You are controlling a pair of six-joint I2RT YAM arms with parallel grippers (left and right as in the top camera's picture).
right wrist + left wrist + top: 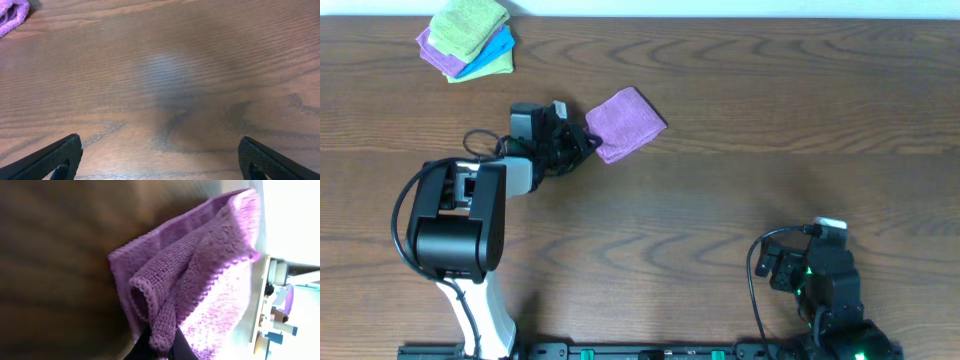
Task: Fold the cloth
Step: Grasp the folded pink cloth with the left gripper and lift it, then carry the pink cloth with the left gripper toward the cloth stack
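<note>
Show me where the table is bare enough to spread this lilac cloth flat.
Widest bare table lies between the lilac cloth and the open right fingers; the far-right stretch is bare too. Crowded: the far-left corner, with the stack of folded cloths, and around the left fingers pinching the cloth.

Lilac cloth [200, 265] — its hemmed edge tight in the left gripper [159, 347]

Dark wooden table [740, 190], its grain running side to side. A cloth [626, 123], lilac and folded, lies left of centre towards the far edge. In the far left corner sits a stack [468, 40] of folded cloths, green on top.
</note>
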